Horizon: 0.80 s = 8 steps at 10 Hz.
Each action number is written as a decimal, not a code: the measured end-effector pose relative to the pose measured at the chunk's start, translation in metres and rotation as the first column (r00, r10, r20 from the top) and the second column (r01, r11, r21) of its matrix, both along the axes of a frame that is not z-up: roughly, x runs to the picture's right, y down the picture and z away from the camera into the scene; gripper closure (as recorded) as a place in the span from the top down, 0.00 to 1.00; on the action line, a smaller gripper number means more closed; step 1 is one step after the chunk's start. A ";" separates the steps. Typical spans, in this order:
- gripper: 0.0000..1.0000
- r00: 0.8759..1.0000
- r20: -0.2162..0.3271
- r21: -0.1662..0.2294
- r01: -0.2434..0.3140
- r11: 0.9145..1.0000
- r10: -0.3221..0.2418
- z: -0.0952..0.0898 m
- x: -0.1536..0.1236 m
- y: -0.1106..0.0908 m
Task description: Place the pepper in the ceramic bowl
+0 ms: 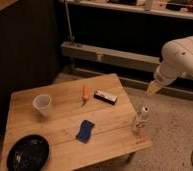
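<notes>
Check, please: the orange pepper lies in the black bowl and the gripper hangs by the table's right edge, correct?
No: the camera view shows the pepper on the table, not in the black bowl; the gripper is at that edge.

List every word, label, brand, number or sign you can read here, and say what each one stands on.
No text can be read anywhere.
The dark packet beside the pepper: a pale strip, maybe a label, too blurred to read.
The cup, blue sponge and ceramic bowl: no markings show.
The gripper, open at the right edge of the table: no lettering shows.
</notes>
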<state>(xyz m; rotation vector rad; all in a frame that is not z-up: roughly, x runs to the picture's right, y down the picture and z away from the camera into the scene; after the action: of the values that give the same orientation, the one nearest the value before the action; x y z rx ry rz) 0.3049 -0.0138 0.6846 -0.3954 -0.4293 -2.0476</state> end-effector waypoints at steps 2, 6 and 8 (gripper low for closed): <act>0.60 0.964 -0.194 -0.017 -0.191 0.981 0.185 0.002 0.007 -0.002; 0.60 0.874 -0.152 0.056 -0.458 0.887 0.461 0.012 -0.007 -0.008; 0.60 0.888 -0.023 0.060 -0.458 0.887 0.460 0.029 -0.039 -0.024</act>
<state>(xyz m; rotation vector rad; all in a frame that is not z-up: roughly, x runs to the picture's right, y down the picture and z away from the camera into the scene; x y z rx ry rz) 0.2657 -0.0380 0.7134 -0.2665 -0.4014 -1.5822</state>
